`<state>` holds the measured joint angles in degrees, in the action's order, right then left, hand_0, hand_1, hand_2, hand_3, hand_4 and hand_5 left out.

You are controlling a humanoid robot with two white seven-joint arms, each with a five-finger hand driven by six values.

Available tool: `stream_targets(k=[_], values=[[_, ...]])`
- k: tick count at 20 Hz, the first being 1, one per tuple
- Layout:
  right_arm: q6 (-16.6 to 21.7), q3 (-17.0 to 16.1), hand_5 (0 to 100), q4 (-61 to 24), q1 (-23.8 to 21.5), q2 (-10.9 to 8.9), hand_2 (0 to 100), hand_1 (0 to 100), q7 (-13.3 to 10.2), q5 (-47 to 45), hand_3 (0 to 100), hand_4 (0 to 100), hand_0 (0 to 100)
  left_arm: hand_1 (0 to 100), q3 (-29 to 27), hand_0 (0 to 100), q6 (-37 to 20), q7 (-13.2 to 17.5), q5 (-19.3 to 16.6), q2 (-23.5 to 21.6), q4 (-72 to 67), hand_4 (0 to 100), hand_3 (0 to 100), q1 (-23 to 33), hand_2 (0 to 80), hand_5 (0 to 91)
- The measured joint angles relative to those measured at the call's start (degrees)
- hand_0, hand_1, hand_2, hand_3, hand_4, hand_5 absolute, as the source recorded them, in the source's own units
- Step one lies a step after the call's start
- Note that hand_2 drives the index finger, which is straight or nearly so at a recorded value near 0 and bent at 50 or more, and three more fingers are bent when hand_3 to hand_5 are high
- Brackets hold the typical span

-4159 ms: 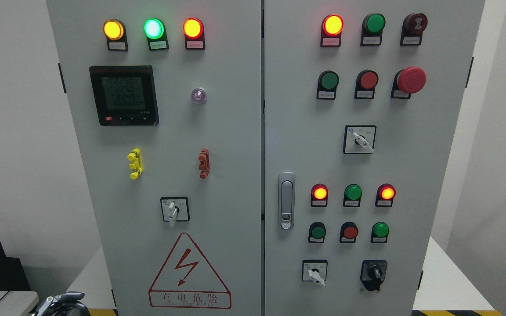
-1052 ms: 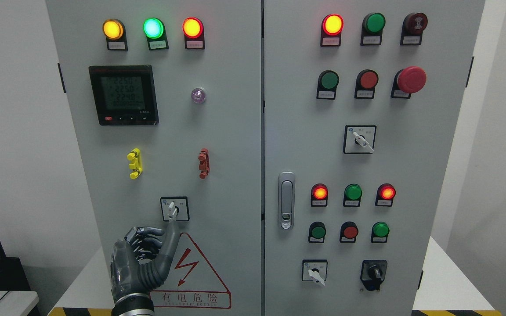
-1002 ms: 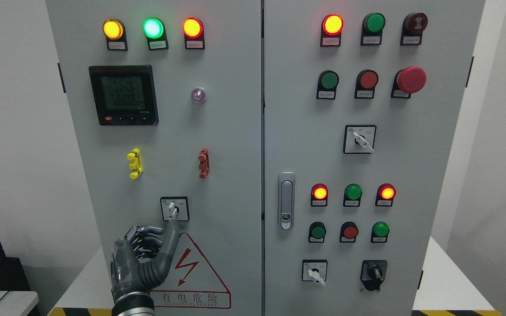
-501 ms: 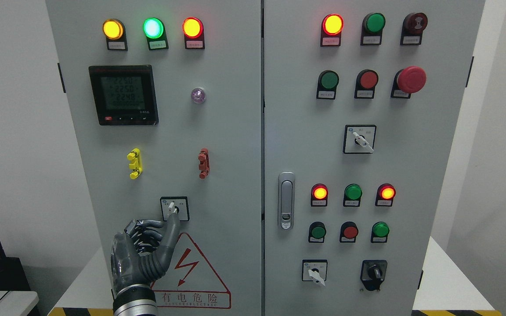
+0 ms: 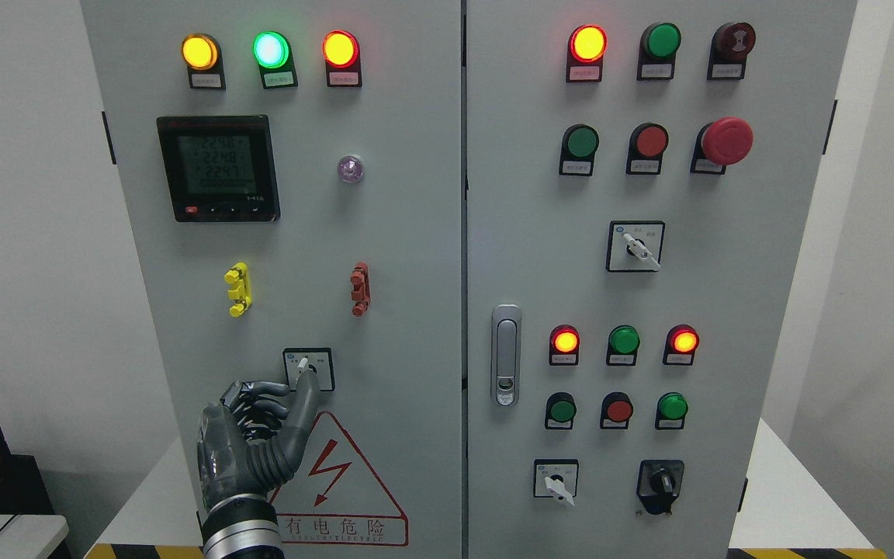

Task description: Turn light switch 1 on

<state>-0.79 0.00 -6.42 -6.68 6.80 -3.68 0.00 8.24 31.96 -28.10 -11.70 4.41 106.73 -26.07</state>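
Low on the cabinet's left door (image 5: 385, 233): the rotary light switch (image 5: 308, 369), just above the red warning triangle (image 5: 334, 481) and below the yellow clip (image 5: 237, 289) and red clip (image 5: 359, 289). Up from the lower left: the left hand (image 5: 249, 442), one finger outstretched, its tip touching the switch's white lever, the other fingers (image 5: 261, 400) curled in, clenched on nothing. Above: the digital meter (image 5: 218, 168), lit.
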Motion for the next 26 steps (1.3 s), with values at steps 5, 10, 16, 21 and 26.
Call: stream_targets(k=[5, 10, 16, 21, 26], values=[[0.00, 0.00, 0, 0.00, 0.00, 0.00, 0, 39, 0.00, 0.00, 0, 0, 12, 57, 0.02, 9, 0.78, -0.02, 0.00, 0.03, -0.28, 78, 81, -0.43, 56.7, 62.0], [0.00, 0.00, 0, 0.00, 0.00, 0.01, 0, 39, 0.00, 0.00, 0, 0, 12, 57, 0.07, 10, 1.53, -0.02, 0.01, 0.05, -0.48, 79, 82, -0.62, 58.7, 63.3], [0.00, 0.00, 0, 0.00, 0.00, 0.02, 0, 39, 0.00, 0.00, 0, 0, 12, 57, 0.17, 10, 2.01, -0.02, 0.01, 0.06, -0.62, 79, 83, -0.87, 59.4, 63.9], [0.00, 0.00, 0, 0.00, 0.00, 0.03, 0, 39, 0.00, 0.00, 0, 0, 12, 57, 0.28, 10, 2.62, -0.03, 0.01, 0.07, -0.78, 80, 83, -1.47, 59.5, 63.9], [0.00, 0.00, 0, 0.00, 0.00, 0.02, 0, 39, 0.00, 0.00, 0, 0, 12, 56, 0.37, 10, 2.98, -0.05, 0.01, 0.10, -0.91, 80, 83, -1.77, 59.8, 64.5]])
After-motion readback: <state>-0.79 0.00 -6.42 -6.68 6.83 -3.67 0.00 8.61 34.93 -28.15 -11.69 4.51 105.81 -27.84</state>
